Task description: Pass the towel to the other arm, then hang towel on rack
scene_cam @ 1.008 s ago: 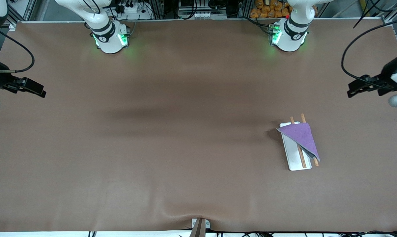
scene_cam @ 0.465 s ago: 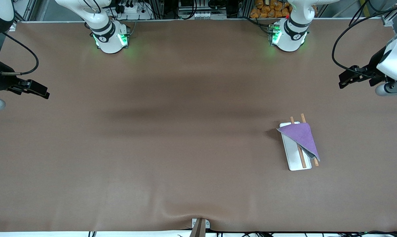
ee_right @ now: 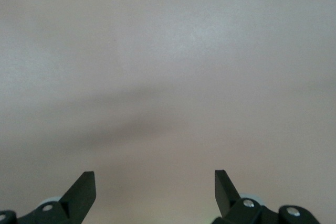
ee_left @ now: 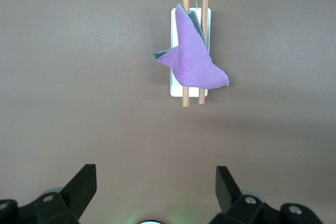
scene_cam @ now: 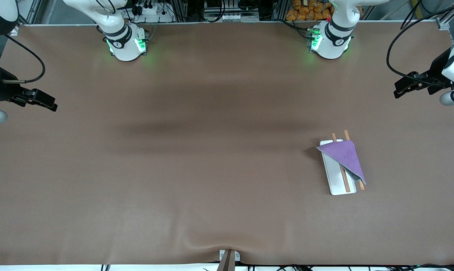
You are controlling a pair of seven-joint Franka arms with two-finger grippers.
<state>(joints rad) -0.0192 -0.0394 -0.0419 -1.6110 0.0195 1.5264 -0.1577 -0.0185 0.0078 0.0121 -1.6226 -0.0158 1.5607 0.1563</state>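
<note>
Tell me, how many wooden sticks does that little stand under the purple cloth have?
2. Both wooden rods lie side by side along the white rack: one over its base, the other along the edge toward the left arm's end. The towel drapes over both, hiding their middles.

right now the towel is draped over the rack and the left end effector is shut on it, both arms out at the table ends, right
Not quite. The left end effector is open and holds nothing, as the left wrist view shows: its fingers stand wide apart, well clear of the towel. The rest holds: the towel is draped over the rack, and both arms are out at the table ends, the right end effector too.
</note>
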